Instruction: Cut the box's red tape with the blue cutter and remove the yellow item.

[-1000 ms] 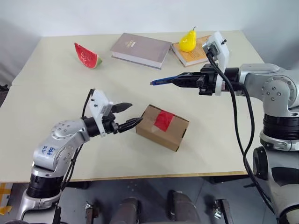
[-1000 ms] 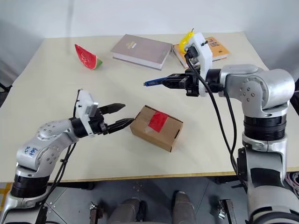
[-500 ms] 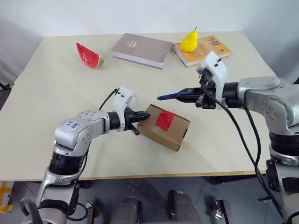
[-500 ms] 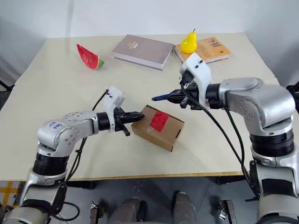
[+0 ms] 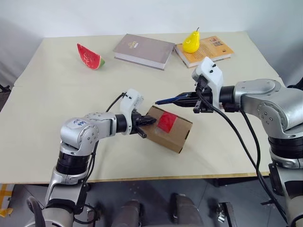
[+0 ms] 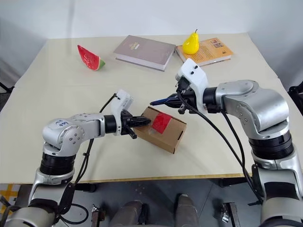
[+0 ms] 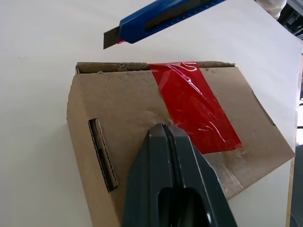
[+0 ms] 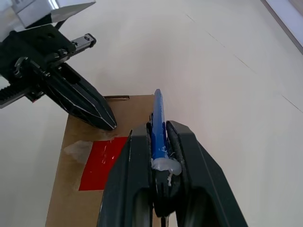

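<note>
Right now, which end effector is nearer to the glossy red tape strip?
Left. The left end effector, shut, presses the brown cardboard box beside the red tape strip; the right end effector hovers above it, gripping the blue cutter.

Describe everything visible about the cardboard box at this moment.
The box is a small brown cardboard carton, lid closed, lying skewed on the table. A glossy red tape strip runs uncut across its top seam. The shut left gripper presses its tips on the lid. The blue cutter, in the right gripper, hovers just above.
</note>
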Robot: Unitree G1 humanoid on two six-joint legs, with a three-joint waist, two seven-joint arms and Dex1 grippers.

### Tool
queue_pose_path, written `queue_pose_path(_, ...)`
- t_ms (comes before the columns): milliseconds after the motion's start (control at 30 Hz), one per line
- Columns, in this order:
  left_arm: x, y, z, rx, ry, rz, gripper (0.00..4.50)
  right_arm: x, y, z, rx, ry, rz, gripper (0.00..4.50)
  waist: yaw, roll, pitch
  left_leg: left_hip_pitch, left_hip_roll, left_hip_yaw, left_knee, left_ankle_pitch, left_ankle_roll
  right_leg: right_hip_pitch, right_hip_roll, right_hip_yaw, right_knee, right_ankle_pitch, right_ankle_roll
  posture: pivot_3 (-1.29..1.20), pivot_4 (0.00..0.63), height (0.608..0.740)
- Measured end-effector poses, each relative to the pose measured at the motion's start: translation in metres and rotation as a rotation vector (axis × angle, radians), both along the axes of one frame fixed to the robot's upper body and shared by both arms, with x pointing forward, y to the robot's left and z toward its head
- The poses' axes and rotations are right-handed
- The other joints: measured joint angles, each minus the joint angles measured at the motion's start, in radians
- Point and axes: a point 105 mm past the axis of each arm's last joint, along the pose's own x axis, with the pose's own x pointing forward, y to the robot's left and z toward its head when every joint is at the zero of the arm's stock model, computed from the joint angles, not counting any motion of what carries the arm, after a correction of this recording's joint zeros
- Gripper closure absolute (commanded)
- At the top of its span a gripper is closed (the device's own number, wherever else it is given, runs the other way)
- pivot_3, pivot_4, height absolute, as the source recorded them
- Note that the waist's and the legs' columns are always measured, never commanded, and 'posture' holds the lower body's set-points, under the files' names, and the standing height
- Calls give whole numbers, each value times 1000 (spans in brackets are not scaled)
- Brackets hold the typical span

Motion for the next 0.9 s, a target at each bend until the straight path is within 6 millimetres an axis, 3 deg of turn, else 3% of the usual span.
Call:
queue_pose_path(167,0,0,0,4,2,3,4500,3,1,-15,-42,0,0,4335,0,0,0,0,0,0,0,0,0,0,0,0,0,0,0,0,150,740)
queue_pose_path(900,-3,-3,-3,32,28,-8,4500,0,-14,-15,-123,-21,11,4335,13,0,0,6,0,-1,1,0,0,11,0,0,-5,0,0,0,150,740)
